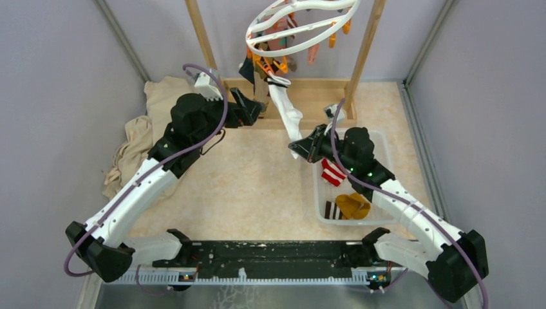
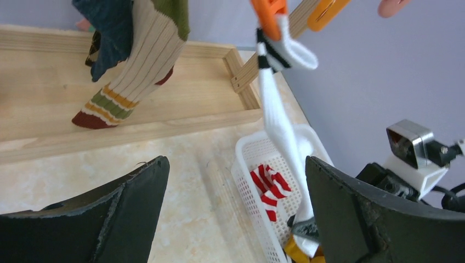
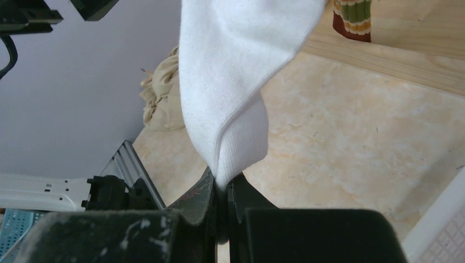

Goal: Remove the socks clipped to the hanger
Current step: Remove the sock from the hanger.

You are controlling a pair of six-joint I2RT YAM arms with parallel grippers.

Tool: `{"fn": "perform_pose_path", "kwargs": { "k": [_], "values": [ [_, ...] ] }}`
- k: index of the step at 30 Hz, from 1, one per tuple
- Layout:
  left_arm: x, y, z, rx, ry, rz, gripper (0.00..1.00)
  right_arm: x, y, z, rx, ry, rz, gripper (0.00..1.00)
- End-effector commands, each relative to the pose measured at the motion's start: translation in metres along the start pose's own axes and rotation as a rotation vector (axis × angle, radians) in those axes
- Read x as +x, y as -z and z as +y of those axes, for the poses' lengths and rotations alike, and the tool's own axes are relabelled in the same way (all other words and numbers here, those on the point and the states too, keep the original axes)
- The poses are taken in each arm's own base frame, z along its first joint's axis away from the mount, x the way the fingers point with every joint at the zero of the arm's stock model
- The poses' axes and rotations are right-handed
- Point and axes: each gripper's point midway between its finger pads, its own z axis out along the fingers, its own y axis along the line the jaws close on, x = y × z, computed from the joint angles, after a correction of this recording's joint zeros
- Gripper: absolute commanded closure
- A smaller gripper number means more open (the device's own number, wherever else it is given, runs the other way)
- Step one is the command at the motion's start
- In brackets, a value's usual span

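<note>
Overhead, two wrists — white sock (image 1: 289,114) shared.

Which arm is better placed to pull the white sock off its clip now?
Right. The right fingers are shut on the white sock, stretched taut from its orange clip; the left fingers are open, holding nothing.
</note>
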Motion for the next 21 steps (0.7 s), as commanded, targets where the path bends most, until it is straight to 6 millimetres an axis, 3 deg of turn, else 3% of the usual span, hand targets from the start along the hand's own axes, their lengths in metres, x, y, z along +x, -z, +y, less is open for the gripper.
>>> {"fn": "perform_pose_path", "kwargs": {
  "k": [1, 5, 13, 21],
  "values": [
    [-0.021, -0.002, -0.013, 0.041, -0.019, -0.01, 0.01, -0.037, -0.011, 0.027, 0.026, 0.129, -0.13, 1.0],
    [-0.033, -0.003, -0.006, 0.019, -0.024, -0.014, 0.01, -0.025, -0.033, 0.035, 0.056, 0.162, -0.119, 1.0],
    [-0.052, 0.002, 0.026, -0.026, 0.002, -0.025, 0.01, -0.007, -0.072, 0.033, 0.157, 0.212, -0.11, 1.0],
    [-0.082, 0.001, 0.018, 0.043, 0.001, -0.09, 0.01, 0.001, -0.089, 0.025, 0.29, 0.281, -0.145, 1.0]
  ]
}}
